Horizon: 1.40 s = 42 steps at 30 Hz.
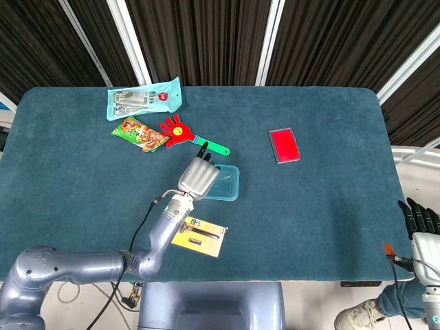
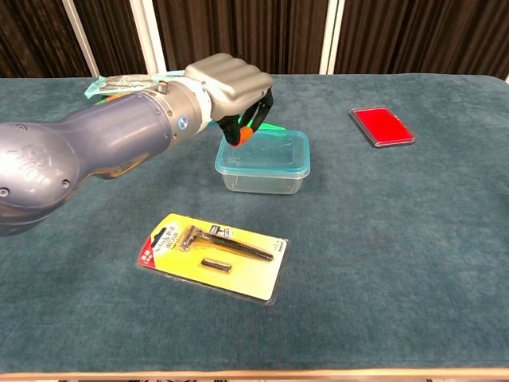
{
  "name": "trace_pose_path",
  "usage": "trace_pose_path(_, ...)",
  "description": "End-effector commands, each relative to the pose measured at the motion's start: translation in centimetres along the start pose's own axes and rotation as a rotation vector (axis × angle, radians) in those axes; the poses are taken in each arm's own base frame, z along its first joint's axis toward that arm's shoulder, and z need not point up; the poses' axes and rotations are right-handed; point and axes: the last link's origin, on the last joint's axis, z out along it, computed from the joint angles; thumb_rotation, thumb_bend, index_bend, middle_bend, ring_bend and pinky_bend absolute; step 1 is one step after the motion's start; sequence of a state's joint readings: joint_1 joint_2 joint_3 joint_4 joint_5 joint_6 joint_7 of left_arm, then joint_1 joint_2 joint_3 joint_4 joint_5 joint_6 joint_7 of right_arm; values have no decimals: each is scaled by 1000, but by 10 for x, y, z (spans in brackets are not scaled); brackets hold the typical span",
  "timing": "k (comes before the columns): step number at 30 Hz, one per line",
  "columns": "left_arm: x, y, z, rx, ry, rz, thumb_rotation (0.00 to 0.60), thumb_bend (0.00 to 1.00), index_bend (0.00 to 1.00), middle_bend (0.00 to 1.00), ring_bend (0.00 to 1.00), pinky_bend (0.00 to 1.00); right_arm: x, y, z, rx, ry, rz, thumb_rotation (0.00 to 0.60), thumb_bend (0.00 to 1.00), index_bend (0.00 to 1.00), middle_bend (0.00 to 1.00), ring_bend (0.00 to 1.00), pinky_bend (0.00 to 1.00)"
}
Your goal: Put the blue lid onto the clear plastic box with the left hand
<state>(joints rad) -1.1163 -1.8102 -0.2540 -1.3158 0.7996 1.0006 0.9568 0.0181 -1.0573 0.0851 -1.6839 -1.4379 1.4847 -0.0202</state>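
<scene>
My left hand (image 2: 232, 87) hangs in the air with its fingers curled in, holding nothing. Just to its right, and a bit lower, sits the clear plastic box (image 2: 263, 173). The blue lid (image 2: 266, 150) lies flat on top of it. The lid looks thin, light, smooth and a bit bendy, so I think the edges are best to hold. My right hand (image 1: 421, 232) waits far off to the right, fingers apart.

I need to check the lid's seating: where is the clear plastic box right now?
Near the table's middle in both views: the clear plastic box, blue lid on, right beside the left hand.
</scene>
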Motion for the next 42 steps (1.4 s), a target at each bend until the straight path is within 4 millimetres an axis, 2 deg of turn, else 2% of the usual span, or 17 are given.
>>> trace_pose_path(1,-1,0,0,-4,-1,-7,600,514,683,501,226,36,1,-1,1,25,3,-31,600,336,0,14,0,0)
trace_pose_path(22,-5,46,5,-91,4,-3,600,514,687,500,226,37,-2,-3,0,35,-22,-33,600,336,0,14,0,0)
trace_pose_path(42,-9,68,9,-119,-1,31,600,514,690,497,226,37,-2,-3,-1,16,-22,-10,600,335,0,14,0,0)
